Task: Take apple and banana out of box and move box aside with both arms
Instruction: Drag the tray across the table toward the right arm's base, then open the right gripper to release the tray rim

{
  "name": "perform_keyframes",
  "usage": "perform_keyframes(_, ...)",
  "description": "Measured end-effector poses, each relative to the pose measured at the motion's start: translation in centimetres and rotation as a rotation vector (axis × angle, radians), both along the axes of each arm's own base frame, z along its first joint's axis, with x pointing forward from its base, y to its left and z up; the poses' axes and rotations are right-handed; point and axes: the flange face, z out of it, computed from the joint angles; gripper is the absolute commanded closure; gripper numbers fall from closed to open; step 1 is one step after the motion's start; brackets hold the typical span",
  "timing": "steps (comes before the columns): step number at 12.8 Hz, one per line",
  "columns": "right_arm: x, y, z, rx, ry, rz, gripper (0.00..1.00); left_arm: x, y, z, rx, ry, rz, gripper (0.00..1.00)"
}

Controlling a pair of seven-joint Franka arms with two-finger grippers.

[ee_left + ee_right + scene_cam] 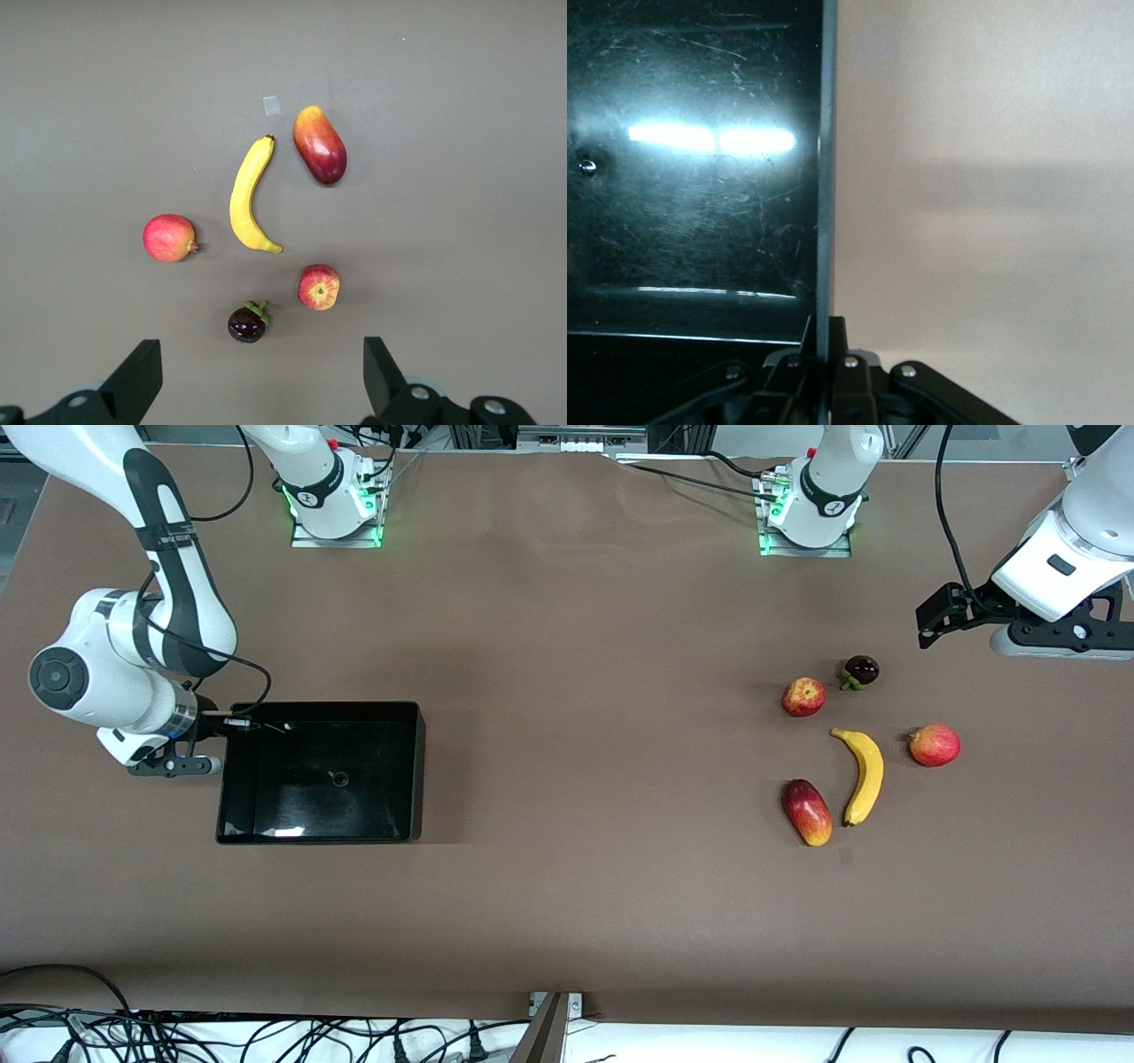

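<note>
The black box [418, 771] sits toward the right arm's end of the table. My right gripper [232, 722] is shut on its end wall [826, 177], one finger inside and one outside [824, 341]. The yellow banana [864, 775] and the small red apple with yellow patches [803, 696] lie toward the left arm's end. My left gripper [928, 622] is open and empty, up over the table beside the fruits. In the left wrist view the banana [250, 197] and apple [319, 287] lie ahead of the open gripper [257, 381].
A red-yellow mango-like fruit [807, 812] lies beside the banana. A dark purple fruit [860, 670] sits next to the apple, closest to my left gripper. A round pink-red fruit [935, 745] lies on the banana's side away from the box. Brown table runs between box and fruits.
</note>
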Motion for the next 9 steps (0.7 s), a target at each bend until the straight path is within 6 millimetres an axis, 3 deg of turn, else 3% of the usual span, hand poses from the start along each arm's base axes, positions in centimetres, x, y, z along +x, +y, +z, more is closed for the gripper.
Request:
perform_keyframes(1, -0.4, 0.0, -0.3, 0.001, -0.003, -0.002, 1.00, 0.0, 0.0, 0.0, 0.000, 0.000, 0.000, 0.00)
perform_keyframes(2, -0.6, 0.0, -0.3, 0.002, -0.009, -0.003, 0.63, 0.0, 0.0, 0.0, 0.000, 0.000, 0.000, 0.00)
perform_keyframes(3, -0.7, 0.0, -0.3, 0.002, -0.009, -0.003, 0.36, 0.0, 0.0, 0.0, 0.000, 0.000, 0.000, 0.00)
perform_keyframes(4, -0.7, 0.0, -0.3, 0.003, -0.008, -0.002, 0.31, 0.0, 0.0, 0.0, 0.000, 0.000, -0.001, 0.00)
perform_keyframes(5, -0.7, 0.0, -0.2, 0.003, -0.009, 0.000, 0.08, 0.0, -0.2, 0.0, 0.000, 0.000, -0.003, 0.00)
perform_keyframes(6, -0.7, 0.0, 0.0, 0.004, -0.014, 0.002, 0.00, 0.0, -0.4, 0.0, 0.000, 0.000, -0.007, 0.00)
perform_keyframes(9, -0.4, 0.1, 2.1, 0.010, -0.051, 0.041, 0.00, -0.1, -0.6, 0.0, 0.001, 0.000, -0.010, 0.00)
